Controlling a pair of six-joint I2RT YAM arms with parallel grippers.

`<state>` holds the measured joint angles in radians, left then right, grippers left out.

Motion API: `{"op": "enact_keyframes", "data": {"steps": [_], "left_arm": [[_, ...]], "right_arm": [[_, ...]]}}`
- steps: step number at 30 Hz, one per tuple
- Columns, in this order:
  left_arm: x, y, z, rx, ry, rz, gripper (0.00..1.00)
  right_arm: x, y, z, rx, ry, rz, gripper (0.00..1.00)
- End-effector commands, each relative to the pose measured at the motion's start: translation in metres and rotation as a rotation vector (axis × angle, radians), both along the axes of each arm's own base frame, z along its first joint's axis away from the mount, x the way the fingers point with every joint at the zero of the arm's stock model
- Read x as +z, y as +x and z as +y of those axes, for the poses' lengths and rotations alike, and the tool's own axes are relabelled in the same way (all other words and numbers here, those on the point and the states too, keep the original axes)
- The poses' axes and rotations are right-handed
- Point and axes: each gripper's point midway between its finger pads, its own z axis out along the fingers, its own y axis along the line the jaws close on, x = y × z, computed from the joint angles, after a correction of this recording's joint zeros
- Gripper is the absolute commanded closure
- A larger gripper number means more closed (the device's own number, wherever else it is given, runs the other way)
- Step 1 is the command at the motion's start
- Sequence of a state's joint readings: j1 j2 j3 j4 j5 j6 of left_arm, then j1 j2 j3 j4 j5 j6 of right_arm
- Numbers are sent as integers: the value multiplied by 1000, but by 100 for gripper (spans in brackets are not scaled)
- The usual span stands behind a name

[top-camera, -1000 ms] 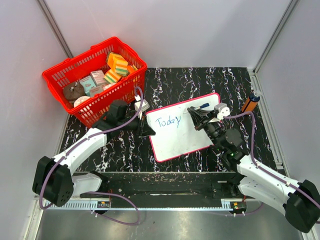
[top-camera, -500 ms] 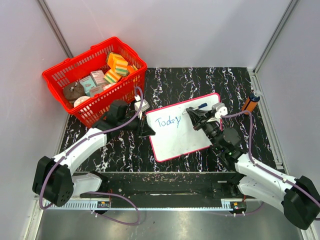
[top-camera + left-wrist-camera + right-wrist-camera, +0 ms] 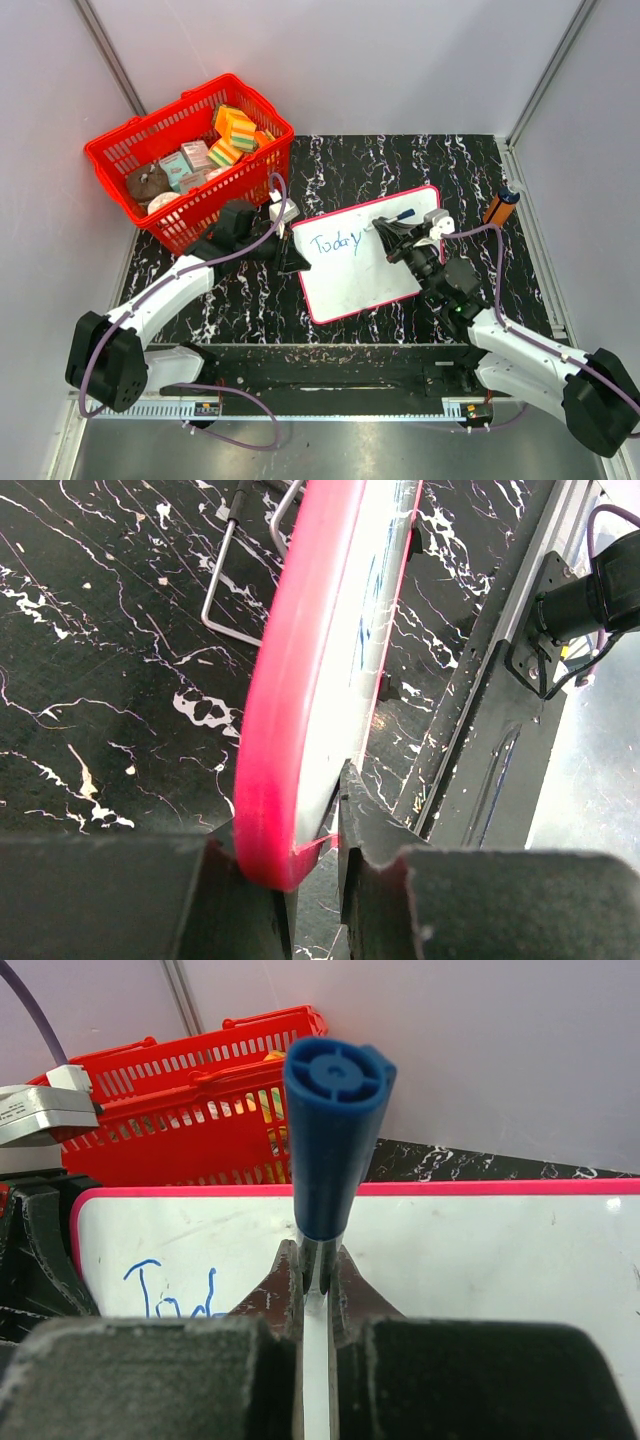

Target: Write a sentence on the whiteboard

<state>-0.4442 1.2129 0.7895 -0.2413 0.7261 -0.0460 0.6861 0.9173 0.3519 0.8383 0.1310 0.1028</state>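
The whiteboard (image 3: 380, 275) lies tilted on the black marbled table, white with a red-pink rim. On its left part stands the sentence (image 3: 335, 243), which reads "Today" in thin blue letters. My left gripper (image 3: 293, 256) is shut on the board's left edge; the left wrist view shows the rim (image 3: 290, 680) pinched in the left gripper (image 3: 300, 852). My right gripper (image 3: 388, 234) hovers over the board's middle, just right of the word, shut on a blue-ended marker (image 3: 405, 212). From the right wrist, the marker (image 3: 335, 1130) stands up between the fingers of the right gripper (image 3: 318, 1272), above the board (image 3: 480, 1250). Its tip is hidden.
A red basket (image 3: 130, 150) with sponges and small boxes stands at the back left, close to the left arm. An orange and blue tube (image 3: 502, 206) lies by the right wall. A wire stand (image 3: 235, 570) rests on the table behind the board. Grey walls enclose the table.
My right gripper has shifted a little to the left over the board with the marker. The writing looks the same, and the left arm has held still.
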Motion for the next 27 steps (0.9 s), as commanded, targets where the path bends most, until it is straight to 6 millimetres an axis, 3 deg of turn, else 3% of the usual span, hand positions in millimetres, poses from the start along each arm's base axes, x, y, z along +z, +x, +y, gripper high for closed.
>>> {"op": "enact_keyframes", "data": {"steps": [1, 10, 16, 19, 27], "left_arm": [[-66, 38, 62, 137, 409, -170, 100], [-66, 38, 62, 136, 413, -172, 100], [-68, 38, 62, 137, 419, -169, 100], [-67, 38, 61, 138, 418, -170, 100], [-68, 37, 62, 138, 425, -173, 100]], "right_arm": [[4, 1, -7, -26, 26, -13, 100], [7, -6, -6, 2, 34, -17, 100], [35, -13, -15, -13, 86, -72, 100], [40, -12, -19, -35, 88, -76, 100], [24, 4, -24, -111, 49, -22, 100]]}}
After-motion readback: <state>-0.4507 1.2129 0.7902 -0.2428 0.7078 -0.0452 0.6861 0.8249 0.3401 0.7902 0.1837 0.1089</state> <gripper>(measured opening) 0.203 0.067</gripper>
